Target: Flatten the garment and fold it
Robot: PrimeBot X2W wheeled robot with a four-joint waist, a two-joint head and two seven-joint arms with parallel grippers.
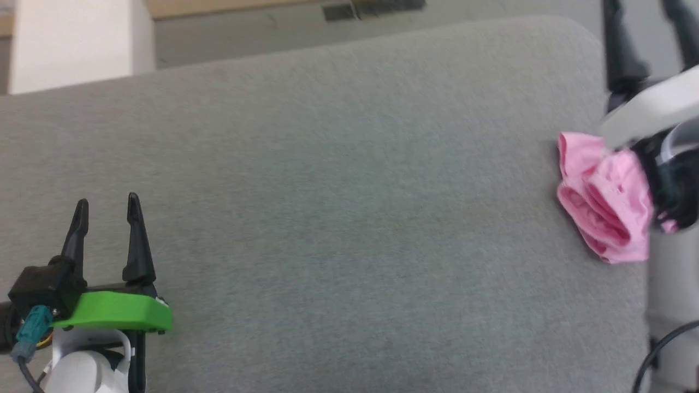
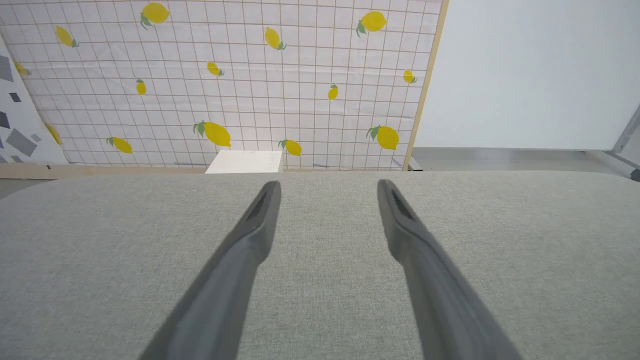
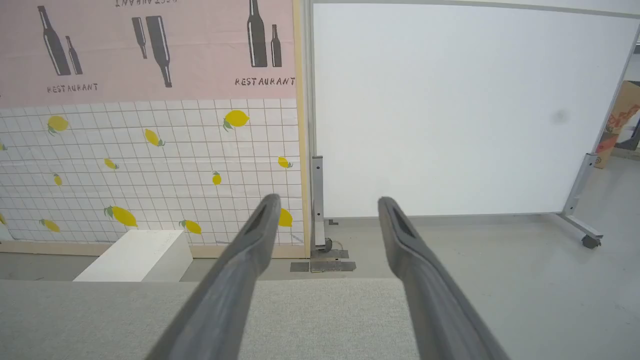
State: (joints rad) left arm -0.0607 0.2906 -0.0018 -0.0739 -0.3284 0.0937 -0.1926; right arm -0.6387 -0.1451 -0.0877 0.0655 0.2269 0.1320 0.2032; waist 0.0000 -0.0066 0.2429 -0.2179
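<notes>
The garment lies bunched at the frame's right middle on the grey surface, its right edge hidden by the right arm's wrist. Right tool, upper right, and left tool, lower left, well apart from it: each has 2 fingers spread, empty.

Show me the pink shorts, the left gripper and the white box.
pink shorts (image 1: pixel 603 202), head view, crumpled middle folds.
left gripper (image 1: pixel 107 199), head view, midway between its fingertips.
white box (image 3: pixel 135 252), right wrist view, top face.
</notes>
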